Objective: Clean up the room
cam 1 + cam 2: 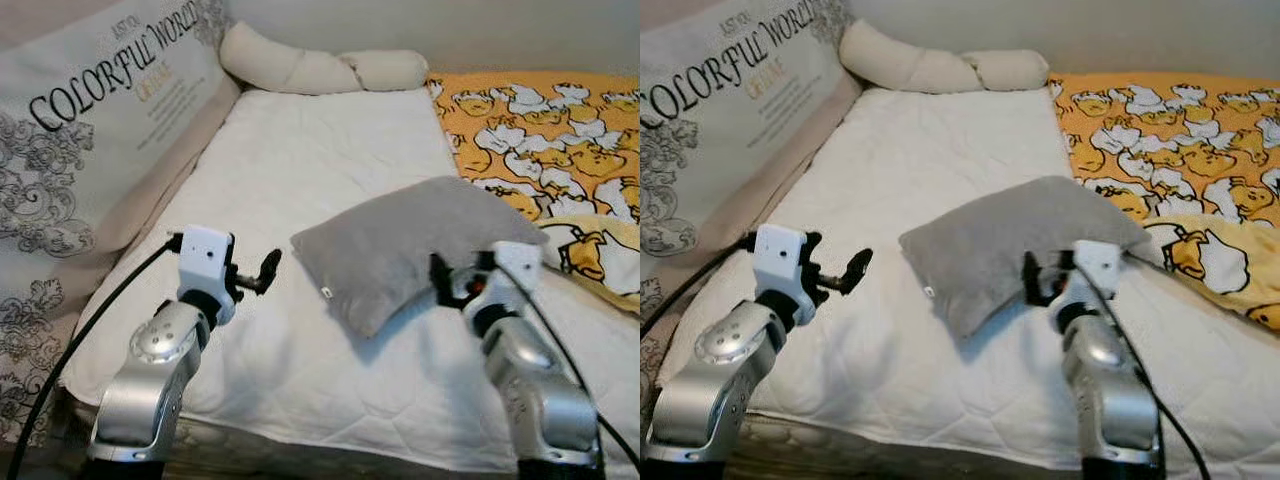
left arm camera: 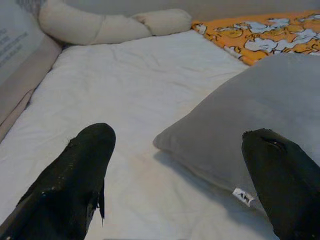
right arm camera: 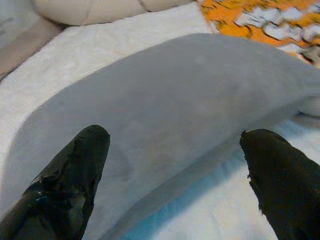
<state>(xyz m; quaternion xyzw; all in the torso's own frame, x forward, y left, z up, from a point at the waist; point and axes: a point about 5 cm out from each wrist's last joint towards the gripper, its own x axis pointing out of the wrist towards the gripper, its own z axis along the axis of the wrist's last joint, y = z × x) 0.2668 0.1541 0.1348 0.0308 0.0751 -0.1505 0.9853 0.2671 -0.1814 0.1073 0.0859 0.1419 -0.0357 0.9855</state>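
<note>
Item: grey pillow (image 1: 400, 245), askew on mattress (image 1: 300, 160). I hold both grippers, left (image 2: 175, 175) and right (image 3: 175, 175), spread wide, flanking it for pickup.

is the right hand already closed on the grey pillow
No, the right hand is open, its two black fingers spread wide apart in front of the grey pillow without pinching it.
</note>
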